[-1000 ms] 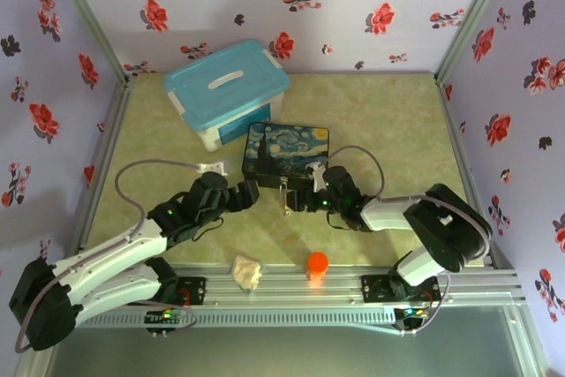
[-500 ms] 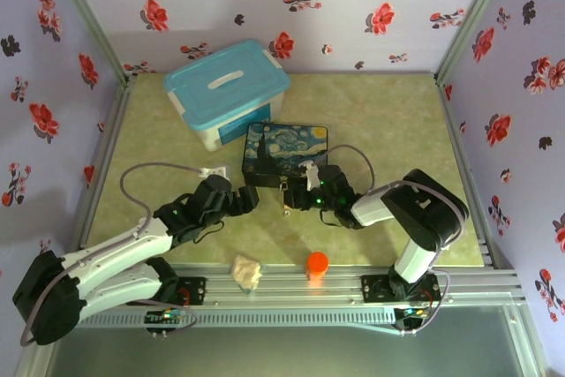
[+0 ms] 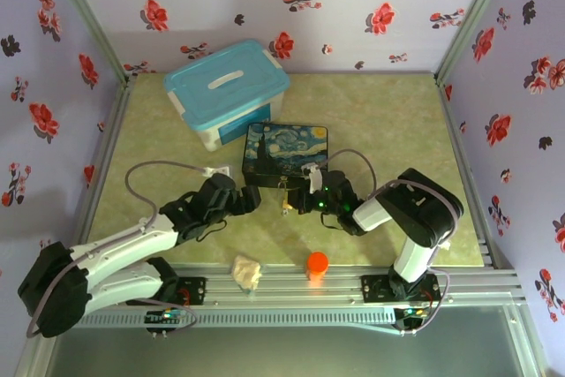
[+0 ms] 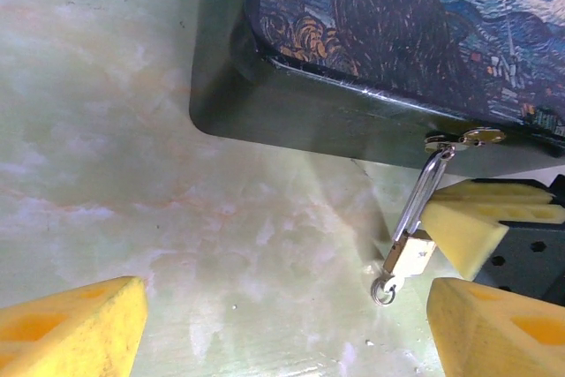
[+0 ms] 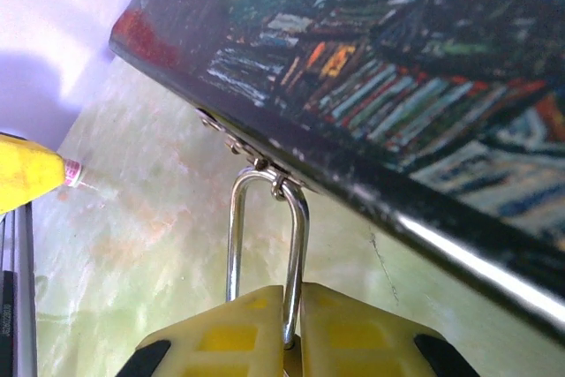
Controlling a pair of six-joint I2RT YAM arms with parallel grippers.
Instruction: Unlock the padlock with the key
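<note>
Spreading pale green between lilac floral walls, the bench carries a painted tin; right gripper pinches the padlock, left gripper stands wide open.

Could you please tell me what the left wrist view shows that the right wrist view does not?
Left wrist: the padlock's brass body, a small ring hanging below it, and the left fingers wide apart. Right wrist: the lilac wall, and the shackle running down between the closed right fingers. Both: the shackle hooked to the painted tin box, on the green table.
</note>
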